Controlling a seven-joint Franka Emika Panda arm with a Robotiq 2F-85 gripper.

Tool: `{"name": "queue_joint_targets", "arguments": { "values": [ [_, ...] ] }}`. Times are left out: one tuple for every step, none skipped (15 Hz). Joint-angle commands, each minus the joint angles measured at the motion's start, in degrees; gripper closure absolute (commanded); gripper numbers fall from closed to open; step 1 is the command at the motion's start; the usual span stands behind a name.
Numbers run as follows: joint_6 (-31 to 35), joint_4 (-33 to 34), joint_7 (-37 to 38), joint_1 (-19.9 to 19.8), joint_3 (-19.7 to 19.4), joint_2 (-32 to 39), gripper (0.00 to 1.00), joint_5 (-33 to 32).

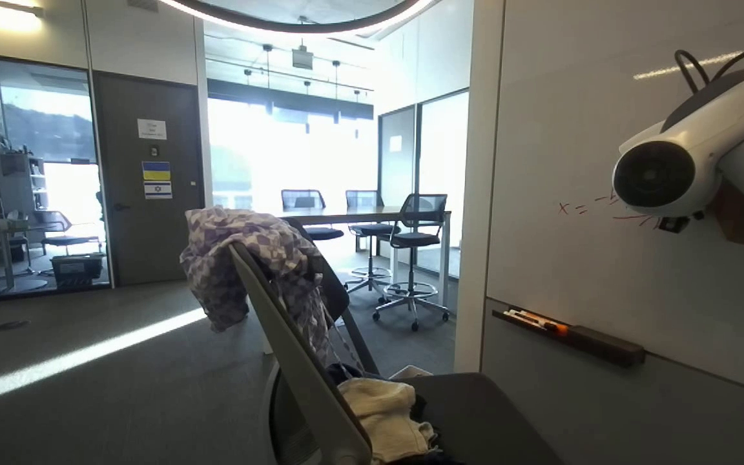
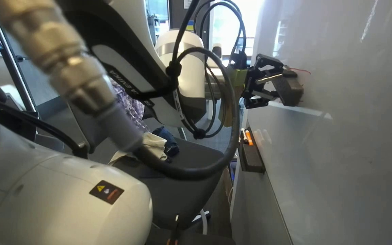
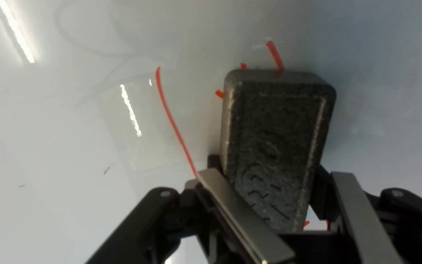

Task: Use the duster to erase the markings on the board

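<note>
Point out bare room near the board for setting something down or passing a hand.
Set it on the dark chair seat, between the heaped cloths and the seat's front edge. A hand could probably pass along the board, between the red marks and the ledge. Crowded: the ledge's end with markers, and the red marks, where the gripper holds the duster.

Board (image 2: 349, 146) is smooth & v. glossy, duster (image 3: 275, 146) matt & rough-lkg, arm shell (image 2: 63, 200) smooth semi-gloss plastic.

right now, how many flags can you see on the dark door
2, both in an exterior view: a blue-and-yellow flag and, just below it, a white flag with a star. More could hide where the patterned cloth blocks the dark door.
</note>
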Motion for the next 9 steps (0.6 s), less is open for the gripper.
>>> {"name": "queue_joint_targets", "arguments": {
  "values": [
    [-1.16, 0.58, -0.75, -0.73, -2.17, -3.21, 0.69, -1.34],
    [-1.98, 1.17, -0.44, -0.63, -1.91, -3.36, 0.69, -0.71],
    [-1.75, 1.76, -1.28, -0.65, -1.99, -4.36, 0.69, 0.46],
    [-1.79, 2.19, -2.08, -0.41, -1.78, -5.26, 0.69, 2.07],
    [-2.41, 2.87, -2.26, 0.17, -1.28, -4.87, 0.69, 3.68],
    [-2.83, 4.4, -2.27, 0.81, -1.14, -2.88, 0.69, 4.53],
    [-4.44, 5.09, -2.22, 1.53, -0.17, -1.26, 0.69, 5.61],
    [-6.05, 5.48, -2.82, 2.36, 0.89, 0.21, 0.69, 7.26],
    [-7.14, 6.12, -4.09, 3.33, 1.65, 2.01, 0.69, 9.08]
  ]
}}
